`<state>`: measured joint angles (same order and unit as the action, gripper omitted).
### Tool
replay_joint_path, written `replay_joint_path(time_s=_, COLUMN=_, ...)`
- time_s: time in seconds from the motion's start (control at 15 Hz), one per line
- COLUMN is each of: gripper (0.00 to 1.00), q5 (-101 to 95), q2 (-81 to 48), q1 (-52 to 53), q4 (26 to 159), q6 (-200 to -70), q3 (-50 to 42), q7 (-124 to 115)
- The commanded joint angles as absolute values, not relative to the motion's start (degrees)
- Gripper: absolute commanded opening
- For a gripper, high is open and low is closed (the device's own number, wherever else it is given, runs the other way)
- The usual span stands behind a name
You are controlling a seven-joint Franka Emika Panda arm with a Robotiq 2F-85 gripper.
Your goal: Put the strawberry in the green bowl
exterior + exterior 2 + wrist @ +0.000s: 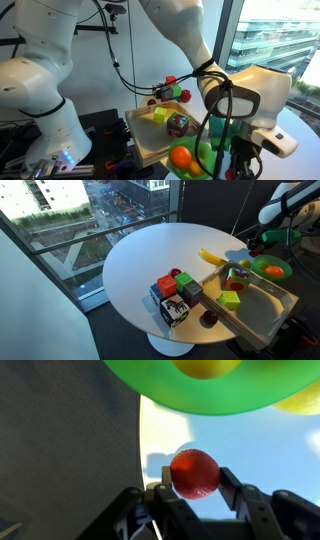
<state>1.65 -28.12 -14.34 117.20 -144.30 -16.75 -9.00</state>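
In the wrist view my gripper point(194, 480) is shut on the strawberry point(194, 472), a small rounded red toy fruit held between both fingers above the pale table. The green bowl point(215, 398) lies just ahead of the fingers, with an orange-yellow ball point(205, 367) inside it. In both exterior views the bowl point(272, 269) point(206, 153) sits by the end of the wooden tray, with the orange ball point(180, 157) at it. The gripper body point(238, 140) is beside the bowl, and the strawberry is hard to make out there.
A wooden tray point(268, 318) holds a yellow-green block point(230, 300) and a larger multicoloured cube point(208, 319). Coloured cubes point(172, 292) stand beside it on the round white table point(135, 260). A yellow banana point(211, 256) lies near the bowl. The table edge and a window are close.
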Motion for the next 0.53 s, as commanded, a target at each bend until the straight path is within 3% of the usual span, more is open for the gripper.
replay_joint_path(time_s=0.0, gripper=0.25, q5=1.1, q2=-22.52, q1=-14.3, q4=119.69, q6=-142.01, q3=-16.69, q7=-8.37)
replay_joint_path(time_s=0.47, gripper=0.25, q5=-0.92, q2=-13.3, q1=-13.69, q4=125.33, q6=-138.81, q3=-16.86, q7=-7.43)
